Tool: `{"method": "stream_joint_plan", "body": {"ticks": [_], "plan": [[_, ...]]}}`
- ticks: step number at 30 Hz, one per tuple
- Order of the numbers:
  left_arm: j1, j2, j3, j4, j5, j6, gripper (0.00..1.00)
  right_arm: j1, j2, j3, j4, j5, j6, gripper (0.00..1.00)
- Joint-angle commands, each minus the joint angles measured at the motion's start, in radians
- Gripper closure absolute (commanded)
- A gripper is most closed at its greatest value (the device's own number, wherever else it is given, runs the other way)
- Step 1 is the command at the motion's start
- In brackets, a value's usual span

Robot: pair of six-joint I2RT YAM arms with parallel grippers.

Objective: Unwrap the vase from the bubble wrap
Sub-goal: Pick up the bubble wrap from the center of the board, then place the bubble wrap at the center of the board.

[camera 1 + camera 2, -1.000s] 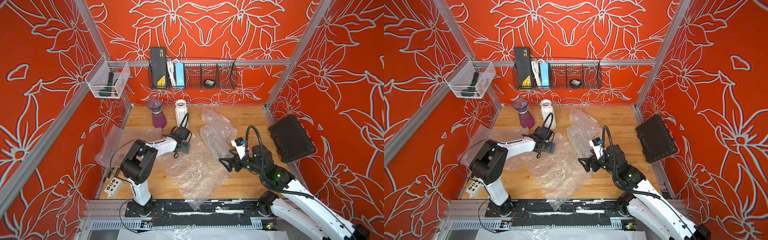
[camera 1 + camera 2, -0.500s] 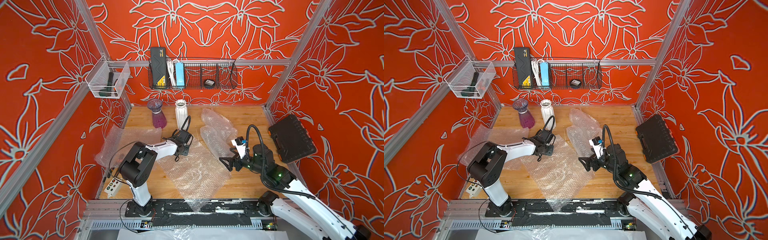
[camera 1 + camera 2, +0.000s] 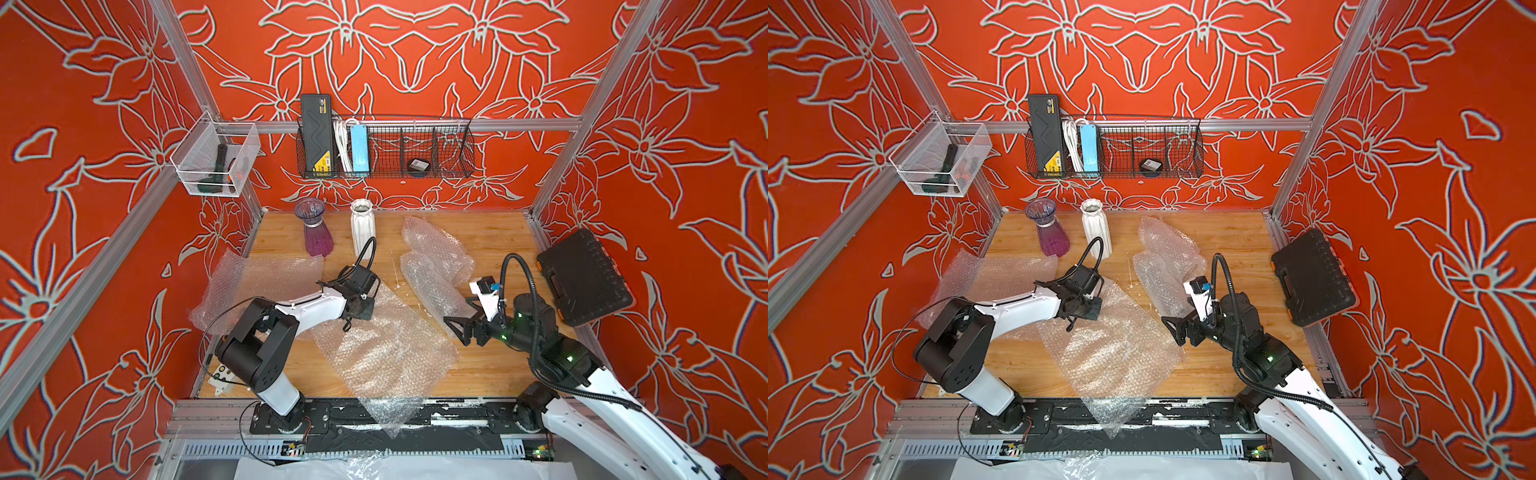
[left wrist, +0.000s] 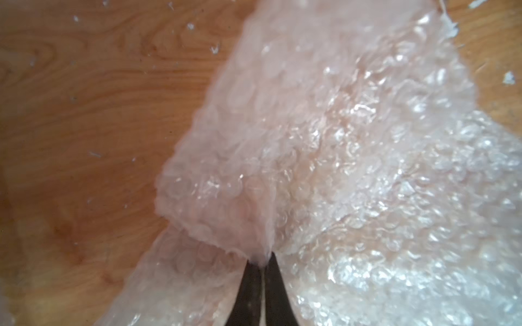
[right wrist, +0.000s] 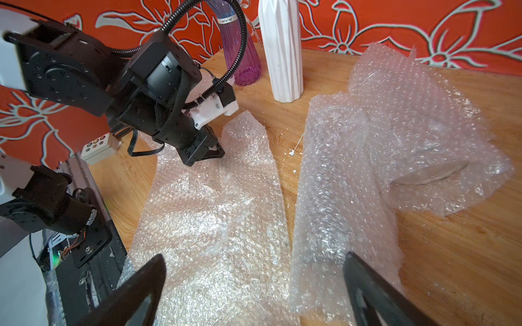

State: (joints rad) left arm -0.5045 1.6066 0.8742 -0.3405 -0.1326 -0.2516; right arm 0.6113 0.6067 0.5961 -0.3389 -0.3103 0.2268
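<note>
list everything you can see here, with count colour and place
clear bubble wrap sheets: at least three, whitish-translucent, spread left, centre and right on the table
wooden table: one, light brown
purple glass vase: one, upright, back left
white ribbed vase: one, upright, beside the purple one
black plastic case: one, right side by the wall
black wire basket: one, back wall
clear bin: one, left wall
left end effector: black, shut on the centre sheet
right end effector: black, open

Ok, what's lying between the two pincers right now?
A flat bubble wrap sheet, clear in both top views. The left pincer pinches its corner; the right pincer is open.
</note>
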Motion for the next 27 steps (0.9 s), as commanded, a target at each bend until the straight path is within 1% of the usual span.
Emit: {"method": "stream_joint_plan", "body": {"ticks": [1,3,5,7,10,15,18,21,24,27], "plan": [[-0.003,-0.052,0.003,-0.031,0.002,-0.018,1.00,-0.004,-0.024,0.017,-0.033,0.023,-0.001,0.02],[-0.003,-0.099,0.023,-0.058,-0.020,-0.027,1.00,-0.003,-0.035,0.013,-0.042,0.025,-0.001,0.02],[-0.001,-0.159,0.049,-0.091,-0.069,-0.030,1.00,-0.004,-0.044,0.008,-0.046,0.029,-0.001,0.02],[0.020,-0.221,0.084,-0.129,-0.109,-0.037,1.00,-0.004,-0.053,0.001,-0.046,0.030,0.003,0.02],[0.108,-0.318,0.130,-0.153,-0.110,-0.046,1.00,-0.004,-0.063,-0.008,-0.034,0.025,0.010,0.02],[0.279,-0.390,0.216,-0.201,-0.207,-0.041,1.00,-0.004,-0.056,-0.002,-0.023,0.019,0.002,0.02],[0.399,-0.417,0.223,-0.176,-0.211,-0.028,1.00,-0.004,-0.060,0.003,-0.022,0.019,-0.004,0.02],[0.521,-0.433,0.204,-0.128,-0.203,-0.048,1.00,-0.004,-0.061,0.005,-0.019,0.020,-0.009,0.02],[0.588,-0.439,0.179,-0.085,-0.220,-0.085,1.00,-0.004,-0.063,0.005,-0.017,0.017,-0.013,0.02],[0.621,-0.427,0.181,-0.049,-0.281,-0.087,1.00,-0.004,-0.063,0.011,-0.018,0.015,-0.020,0.02]]}}
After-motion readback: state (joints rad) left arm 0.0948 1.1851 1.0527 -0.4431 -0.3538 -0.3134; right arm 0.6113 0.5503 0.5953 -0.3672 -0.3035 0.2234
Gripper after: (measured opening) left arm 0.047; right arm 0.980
